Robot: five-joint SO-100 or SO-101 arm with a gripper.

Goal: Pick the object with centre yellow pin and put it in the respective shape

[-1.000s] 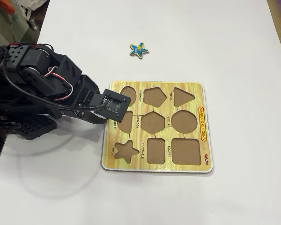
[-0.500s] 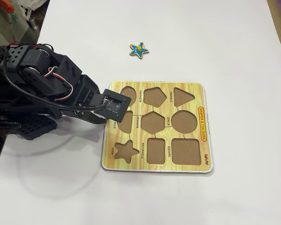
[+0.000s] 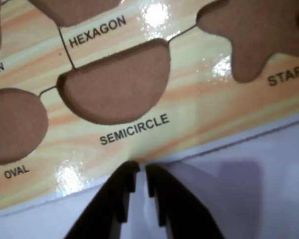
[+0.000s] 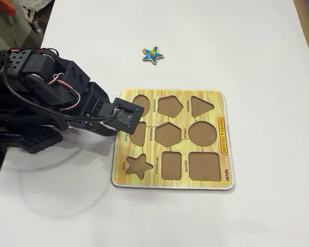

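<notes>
Gripper (image 3: pixel 142 177) hovers low at the shape board's (image 4: pixel 172 181) left edge, fingers nearly closed, a slim gap, holding nothing. Semicircle recess (image 3: pixel 117 84) sits just beyond. Far off on the table, the blue star piece (image 4: pixel 153 55) lies alone.

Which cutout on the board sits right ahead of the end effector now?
The semicircle cutout: in the wrist view it lies directly above the end effector, with its label just beyond the fingertips. The oval and star cutouts sit off to either side.
</notes>
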